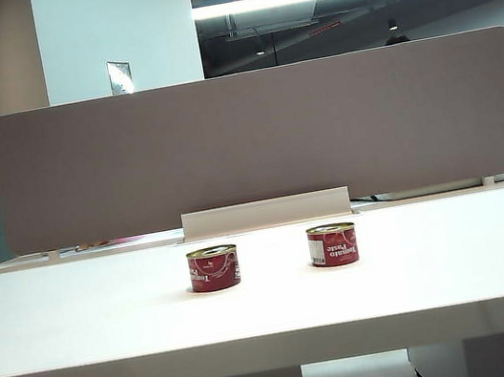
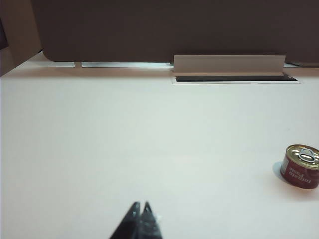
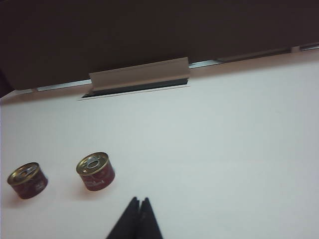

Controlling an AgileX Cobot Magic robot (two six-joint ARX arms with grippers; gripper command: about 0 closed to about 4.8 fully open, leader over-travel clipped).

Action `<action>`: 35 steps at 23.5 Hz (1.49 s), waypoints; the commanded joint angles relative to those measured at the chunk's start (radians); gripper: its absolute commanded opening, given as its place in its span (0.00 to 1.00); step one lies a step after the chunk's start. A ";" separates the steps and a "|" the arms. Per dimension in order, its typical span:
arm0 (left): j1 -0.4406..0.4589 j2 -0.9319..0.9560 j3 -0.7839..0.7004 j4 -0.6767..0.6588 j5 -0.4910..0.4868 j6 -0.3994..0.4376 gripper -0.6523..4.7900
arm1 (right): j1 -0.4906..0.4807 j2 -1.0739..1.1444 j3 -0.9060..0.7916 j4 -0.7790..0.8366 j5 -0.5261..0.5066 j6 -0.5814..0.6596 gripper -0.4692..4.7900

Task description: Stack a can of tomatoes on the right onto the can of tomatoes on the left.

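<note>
On the white table (image 1: 272,306) in the exterior view, two short red tomato cans stand upright and well apart: the left can (image 1: 213,267) and the right can (image 1: 332,244). Behind them are a grey partition (image 1: 258,139) and a pale cable cover (image 1: 266,212). No arm or gripper appears in this view.

From the left wrist view, the left gripper (image 2: 140,208) shows only its dark fingertips, pressed together with no gap and holding nothing. One can (image 2: 300,166) stands far to the side of the jaws, at the picture's edge (which of the two it is I cannot say from this view alone).

From the right wrist view, the right gripper (image 3: 139,202) is also closed, empty, and hovers over bare table. Both cans stand ahead of the jaws and off to one side; the nearer one (image 3: 95,171) is probably the right can, the farther one (image 3: 27,180) the left.

I judge the can as rigid, rather heavy for its size, with a smooth label that may slip. The jaws should open first and take it across the side wall, below the rim, leaving the pull-tab lid free.
</note>
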 commanded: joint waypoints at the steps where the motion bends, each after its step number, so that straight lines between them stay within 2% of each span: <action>1: 0.001 0.001 0.003 0.007 0.005 0.000 0.11 | 0.023 0.061 0.051 0.015 0.003 0.000 0.09; 6: 0.001 0.001 0.003 0.007 0.005 0.000 0.11 | 0.055 0.255 0.155 0.018 0.001 -0.019 0.10; 11: 0.001 0.001 0.003 0.007 0.005 0.000 0.11 | 0.066 0.440 0.238 0.049 -0.002 -0.056 0.30; 16: 0.001 0.001 0.003 0.007 0.005 0.000 0.11 | 0.066 0.621 0.324 0.070 -0.036 -0.056 0.31; 17: 0.001 0.001 0.003 0.007 0.004 0.000 0.11 | 0.067 0.682 0.356 0.070 -0.066 -0.057 0.34; 20: 0.001 0.001 0.003 0.007 0.004 0.000 0.11 | 0.079 0.792 0.418 0.070 -0.099 -0.057 0.54; 22: 0.001 0.001 0.003 0.007 0.004 0.000 0.11 | 0.094 0.853 0.454 0.070 -0.100 -0.057 0.63; 27: 0.001 0.001 0.003 0.007 0.005 0.000 0.11 | 0.169 1.043 0.571 0.069 -0.099 -0.121 0.64; 33: 0.001 0.001 0.003 0.007 0.031 0.000 0.11 | 0.243 1.258 0.713 0.056 -0.095 -0.174 0.83; 35: 0.001 0.001 0.003 0.006 0.034 0.000 0.11 | 0.257 1.308 0.744 0.055 -0.096 -0.182 0.84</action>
